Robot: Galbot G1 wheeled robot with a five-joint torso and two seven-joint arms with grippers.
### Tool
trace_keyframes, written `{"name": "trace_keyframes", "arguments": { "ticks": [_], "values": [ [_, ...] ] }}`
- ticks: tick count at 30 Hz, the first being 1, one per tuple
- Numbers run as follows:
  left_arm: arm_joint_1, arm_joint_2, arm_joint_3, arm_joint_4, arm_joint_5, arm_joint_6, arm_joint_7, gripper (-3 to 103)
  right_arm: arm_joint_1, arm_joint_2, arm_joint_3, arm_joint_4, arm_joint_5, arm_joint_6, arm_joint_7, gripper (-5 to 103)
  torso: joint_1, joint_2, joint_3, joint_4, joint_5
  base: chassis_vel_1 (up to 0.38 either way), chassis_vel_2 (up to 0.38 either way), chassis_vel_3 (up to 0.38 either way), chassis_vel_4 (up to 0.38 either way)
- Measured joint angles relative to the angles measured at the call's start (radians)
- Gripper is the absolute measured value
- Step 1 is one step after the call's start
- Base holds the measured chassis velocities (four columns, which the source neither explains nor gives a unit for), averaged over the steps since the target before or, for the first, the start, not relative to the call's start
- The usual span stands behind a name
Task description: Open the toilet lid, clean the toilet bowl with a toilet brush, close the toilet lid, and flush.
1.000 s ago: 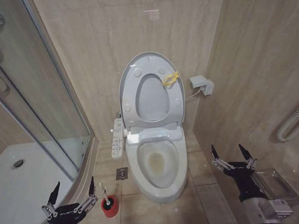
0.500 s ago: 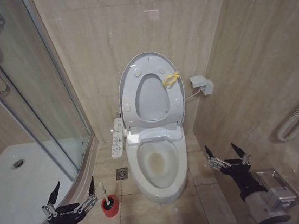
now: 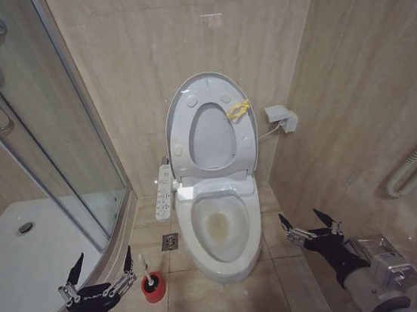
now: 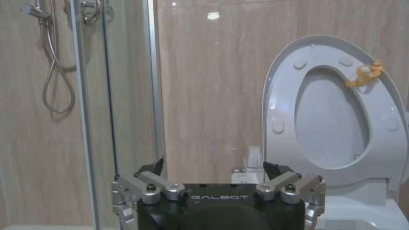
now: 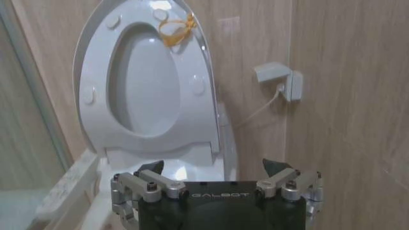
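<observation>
Toilet lid (image 3: pixel 210 125) upright; right end effector (image 3: pixel 309 223) spread beside toilet bowl (image 3: pixel 223 234).

toilet brush (image 3: pixel 145 274) bristles hidden inside red holder (image 3: pixel 153 287), shower tray (image 3: pixel 24 262) cut off

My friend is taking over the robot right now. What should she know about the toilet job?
Left end effector: open, holding nothing, low beside the toilet brush.
Right end effector: open, holding nothing, low to the right of the toilet bowl.
Toilet lid: up, leaning against the wall, yellow tie at its edge.
Toilet brush: standing in its red holder on the floor, left of the bowl.
Done: lid opened.
Left: grab the brush, scrub the bowl, close the lid, flush.
</observation>
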Motion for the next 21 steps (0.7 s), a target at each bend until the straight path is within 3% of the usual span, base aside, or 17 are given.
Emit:
{"name": "trace_keyframes", "arguments": {
  "ticks": [5,14,21],
  "values": [
    [0.000,0.000,0.000,0.000,0.000,0.000,0.000,100,0.165,-0.032,-0.048,-0.075,0.026,0.057,0.054,100,0.000,0.000,0.000,0.0016,0.0003,0.000,0.000,0.000,0.000],
    [0.000,0.000,0.000,0.000,0.000,0.000,0.000,100,0.201,-0.041,-0.058,-0.102,0.031,0.069,0.065,100,0.000,0.000,0.000,0.0001,0.0001,0.000,0.000,0.000,0.000],
    [0.000,0.000,0.000,0.000,0.000,0.000,0.000,100,0.368,-0.089,-0.078,-0.295,0.038,0.083,0.095,100,0.000,0.000,0.000,0.0008,0.0003,0.000,0.000,0.000,0.000]
  ]
}}
